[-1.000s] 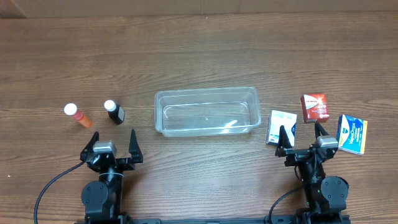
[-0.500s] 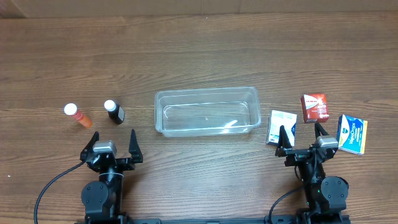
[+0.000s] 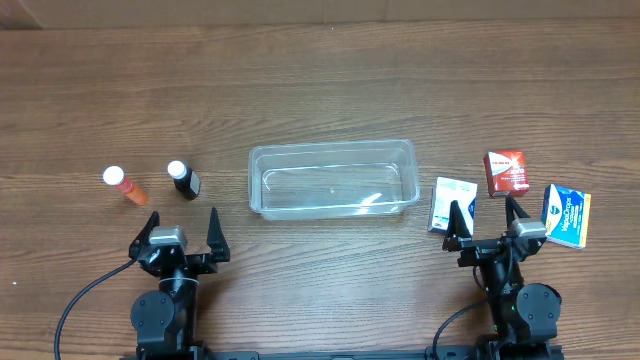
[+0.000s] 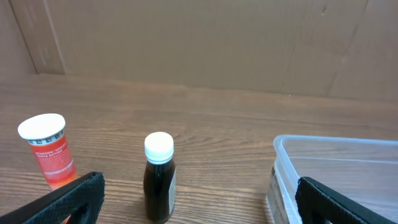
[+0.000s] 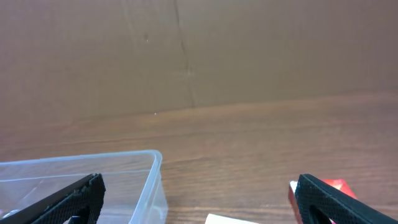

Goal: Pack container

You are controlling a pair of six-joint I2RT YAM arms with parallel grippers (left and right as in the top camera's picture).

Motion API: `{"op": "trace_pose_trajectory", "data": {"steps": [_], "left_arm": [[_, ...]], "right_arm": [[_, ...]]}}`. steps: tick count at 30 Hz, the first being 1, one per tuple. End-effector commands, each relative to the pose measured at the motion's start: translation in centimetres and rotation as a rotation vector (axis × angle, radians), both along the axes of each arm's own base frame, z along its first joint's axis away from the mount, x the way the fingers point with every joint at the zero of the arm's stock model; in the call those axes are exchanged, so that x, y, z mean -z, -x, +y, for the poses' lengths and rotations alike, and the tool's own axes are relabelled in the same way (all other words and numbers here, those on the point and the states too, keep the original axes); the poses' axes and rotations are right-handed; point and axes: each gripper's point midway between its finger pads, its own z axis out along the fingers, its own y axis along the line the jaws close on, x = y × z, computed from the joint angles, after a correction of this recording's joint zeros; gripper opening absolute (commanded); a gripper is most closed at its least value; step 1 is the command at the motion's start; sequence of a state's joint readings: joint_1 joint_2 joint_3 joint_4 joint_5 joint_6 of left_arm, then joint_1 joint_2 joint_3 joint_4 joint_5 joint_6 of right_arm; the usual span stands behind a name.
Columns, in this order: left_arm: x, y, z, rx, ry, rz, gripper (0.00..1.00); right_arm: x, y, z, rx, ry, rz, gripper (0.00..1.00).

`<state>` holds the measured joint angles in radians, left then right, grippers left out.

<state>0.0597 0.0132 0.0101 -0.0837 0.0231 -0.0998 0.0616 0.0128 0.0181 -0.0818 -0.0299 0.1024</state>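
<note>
The clear plastic container (image 3: 333,179) sits empty at the table's middle; its corner shows in the left wrist view (image 4: 336,168) and the right wrist view (image 5: 81,180). An orange bottle (image 3: 124,185) and a dark bottle (image 3: 183,180), both white-capped, are to its left; both stand in the left wrist view, orange (image 4: 48,149), dark (image 4: 159,177). A white box (image 3: 453,203), a red box (image 3: 506,172) and a blue-yellow box (image 3: 566,215) lie to its right. My left gripper (image 3: 178,229) is open and empty, near the front edge below the bottles. My right gripper (image 3: 487,221) is open and empty between the boxes.
A brown cardboard wall (image 4: 199,43) backs the table's far edge. Bare wood table (image 3: 320,90) stretches behind the container. The red box's edge (image 5: 339,186) shows by my right finger in the right wrist view.
</note>
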Motion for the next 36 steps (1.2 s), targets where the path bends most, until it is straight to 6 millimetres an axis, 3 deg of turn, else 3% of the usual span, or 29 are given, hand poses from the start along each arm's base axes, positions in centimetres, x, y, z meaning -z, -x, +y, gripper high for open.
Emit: {"op": "trace_pose_trajectory", "data": {"steps": [1,4,9,14,21,29,33,36], "left_arm": [[-1.4,0.5,-0.3,0.01,0.067,0.006,1.0],[-4.2,1.5,0.1,-0.015,0.052,-0.001,1.0],[-10.8,2.5,0.1,-0.015,0.028,-0.01,1.0],[-13.4,1.2,0.2,-0.018,0.039,0.177,1.0],[-14.8,-1.0,0.3,-0.022,0.059,0.53,1.0],[-14.0,-0.2,0.3,-0.004,0.044,0.965,1.0],[-14.0,-2.4,1.3,-0.012,-0.042,0.965,1.0],[-13.0,-4.2,1.9,-0.033,-0.052,0.987,1.0]], "right_arm": [[0.3,0.1,0.5,-0.021,-0.057,0.019,1.0],[0.3,0.3,0.4,-0.02,-0.055,0.064,1.0],[-2.5,0.3,0.4,-0.018,-0.044,0.133,1.0],[-4.6,-1.1,0.6,-0.017,-0.038,0.295,1.0],[-6.2,-3.1,0.7,-0.008,-0.02,0.588,1.0],[-4.9,-2.5,1.1,-0.015,0.005,1.063,1.0],[-5.2,-4.2,0.3,0.02,0.001,1.057,1.0],[-4.8,-4.9,-1.0,0.062,-0.037,1.064,1.0]]}}
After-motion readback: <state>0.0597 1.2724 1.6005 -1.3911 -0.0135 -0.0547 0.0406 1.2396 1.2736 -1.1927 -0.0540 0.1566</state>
